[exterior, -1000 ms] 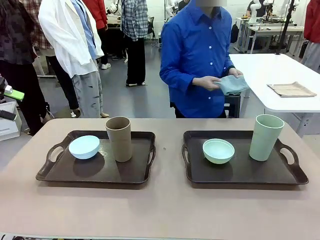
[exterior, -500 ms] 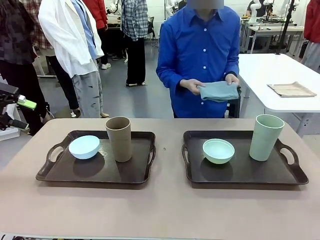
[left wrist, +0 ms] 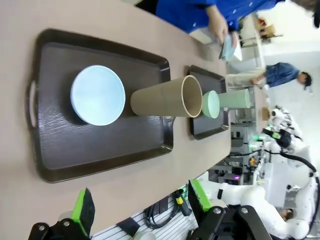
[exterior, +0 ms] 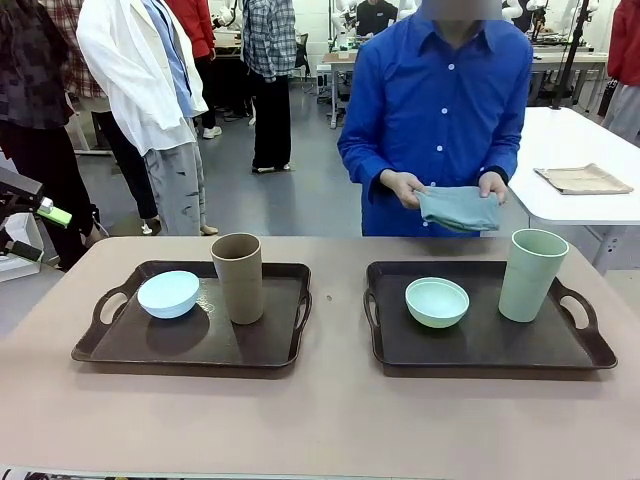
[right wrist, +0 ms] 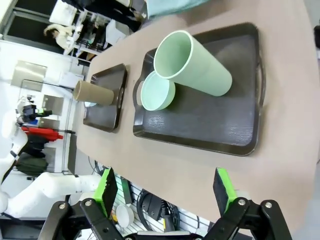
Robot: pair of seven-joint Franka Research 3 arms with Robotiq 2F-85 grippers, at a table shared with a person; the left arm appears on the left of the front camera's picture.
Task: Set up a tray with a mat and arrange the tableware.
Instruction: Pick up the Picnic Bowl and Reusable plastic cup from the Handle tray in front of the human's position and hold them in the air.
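Two trays (exterior: 120, 350) on the tabletop (exterior: 320, 420) carry light blue bowl (exterior: 168, 294) with tan tumbler (exterior: 238, 277), pale green bowl (exterior: 437, 302) with pale green tumbler (exterior: 533, 274); a person's hands (exterior: 405, 187) hold the mat (exterior: 460, 207) beyond the far edge; left gripper (left wrist: 140, 200) and right gripper (right wrist: 165, 182) gape wide, empty; next, probably clearing a tray for the mat.

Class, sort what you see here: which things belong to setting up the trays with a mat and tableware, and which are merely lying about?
Belonging to the job: left tray, right tray, light blue bowl, tan tumbler, pale green bowl, pale green tumbler, folded blue-grey mat in the person's hands.

Lying about: tan folded cloth on the white side table.
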